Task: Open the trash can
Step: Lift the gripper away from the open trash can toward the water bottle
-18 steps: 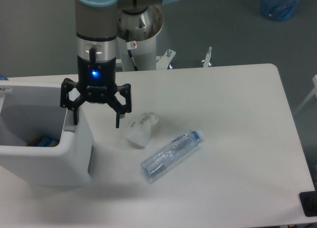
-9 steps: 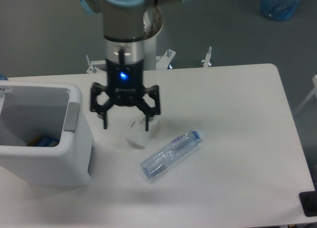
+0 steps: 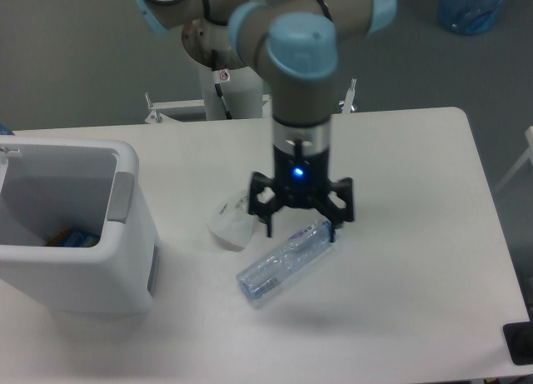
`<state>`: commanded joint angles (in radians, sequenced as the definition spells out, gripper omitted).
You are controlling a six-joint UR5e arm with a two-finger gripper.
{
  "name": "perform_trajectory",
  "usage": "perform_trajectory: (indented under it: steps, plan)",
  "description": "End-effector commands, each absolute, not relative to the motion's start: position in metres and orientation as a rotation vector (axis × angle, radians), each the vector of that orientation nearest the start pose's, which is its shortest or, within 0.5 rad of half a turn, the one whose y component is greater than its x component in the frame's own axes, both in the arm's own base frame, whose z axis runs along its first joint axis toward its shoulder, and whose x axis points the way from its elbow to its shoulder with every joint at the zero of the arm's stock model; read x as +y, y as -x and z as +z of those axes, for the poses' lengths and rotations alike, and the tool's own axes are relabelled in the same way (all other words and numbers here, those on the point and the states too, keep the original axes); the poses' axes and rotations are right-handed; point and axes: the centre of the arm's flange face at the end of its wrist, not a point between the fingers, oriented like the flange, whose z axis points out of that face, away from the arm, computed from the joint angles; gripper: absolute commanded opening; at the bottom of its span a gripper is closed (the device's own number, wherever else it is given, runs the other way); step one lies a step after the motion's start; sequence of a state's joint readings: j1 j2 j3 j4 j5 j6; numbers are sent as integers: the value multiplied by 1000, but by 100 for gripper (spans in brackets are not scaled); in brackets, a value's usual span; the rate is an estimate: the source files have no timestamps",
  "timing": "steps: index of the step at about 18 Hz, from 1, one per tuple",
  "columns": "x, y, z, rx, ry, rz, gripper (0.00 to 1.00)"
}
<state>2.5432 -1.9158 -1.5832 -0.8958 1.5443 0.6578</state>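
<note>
The trash can [image 3: 75, 234] sits at the left edge of the frame with its top open and its grey latch tab [image 3: 122, 197] facing me, so I judge the opening done. My gripper [image 3: 300, 227] hangs mid-frame, fingers spread wide and empty, above the bottle [image 3: 275, 267]. If I drop, I'll centre over the bottle, clear of the crumpled wrapper [image 3: 232, 226].

One fixed view, high and frontal, angled down over the table [image 3: 400, 317] toward the arm's base [image 3: 229, 97].
</note>
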Motion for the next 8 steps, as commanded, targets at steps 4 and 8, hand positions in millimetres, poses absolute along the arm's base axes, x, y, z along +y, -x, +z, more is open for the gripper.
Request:
perform_trajectory:
  steps: [4, 8]
  plan:
    - [477, 474, 333, -185, 2954, 345, 100]
    - [472, 471, 319, -80, 3011, 353, 100]
